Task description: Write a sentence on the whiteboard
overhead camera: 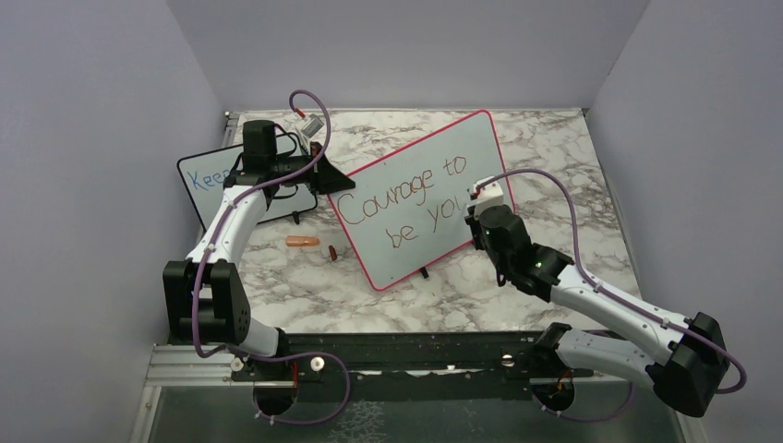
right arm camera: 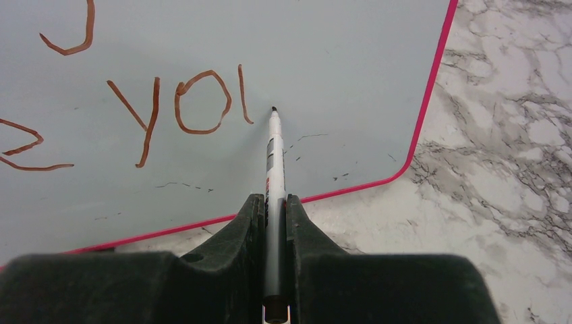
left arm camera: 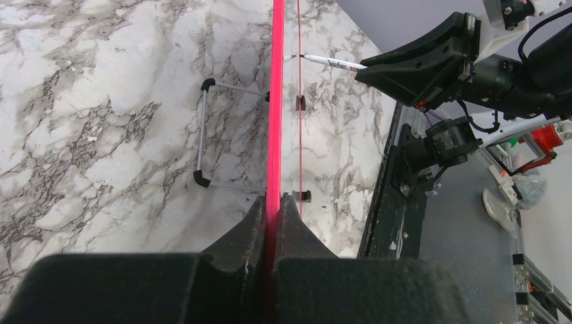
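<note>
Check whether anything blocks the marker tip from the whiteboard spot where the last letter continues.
Nothing visible does. The white dark-tipped marker in the right gripper points at bare surface of the red-framed white whiteboard, just right of the unfinished brown stroke after "yo".

The counter (overhead camera: 554, 148) is smooth and marble-veined. The whiteboard (right arm camera: 337, 61) is smooth, faintly glossy, framed in pink plastic. The left pincer (left arm camera: 272, 202) and right pincer (right arm camera: 273, 202) are matt black plastic.

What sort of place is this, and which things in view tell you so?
Most likely a robotics lab test cell. Plain lavender walls box in a marble-patterned tabletop; a left arm and a right arm are bolted to a rail at its near edge; a red-framed whiteboard stands on it.
</note>
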You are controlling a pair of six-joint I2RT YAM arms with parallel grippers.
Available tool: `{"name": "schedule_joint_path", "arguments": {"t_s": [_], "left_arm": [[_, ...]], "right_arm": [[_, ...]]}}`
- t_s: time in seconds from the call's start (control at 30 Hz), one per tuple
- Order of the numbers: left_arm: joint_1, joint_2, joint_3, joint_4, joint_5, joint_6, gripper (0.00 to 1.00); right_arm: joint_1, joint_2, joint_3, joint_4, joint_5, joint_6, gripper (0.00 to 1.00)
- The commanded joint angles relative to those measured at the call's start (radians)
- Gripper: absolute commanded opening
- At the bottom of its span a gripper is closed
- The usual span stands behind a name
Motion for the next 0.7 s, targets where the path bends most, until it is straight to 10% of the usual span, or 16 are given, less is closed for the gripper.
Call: {"name": "schedule_joint_path", "arguments": {"t_s": [0.0,0.67], "left_arm": [[0.010,0.009,-0.002,-0.043,-0.107,0.046,0.00],[0.010,0.013,-0.001,-0.041,-0.107,0.043,0.00]], "right_arm": [[-0.007,-0.013,0.028,0.000,-0.022,0.009,0.01],[-0.007,-0.029,0.015,0.012,-0.094,0.023,0.01]]}}
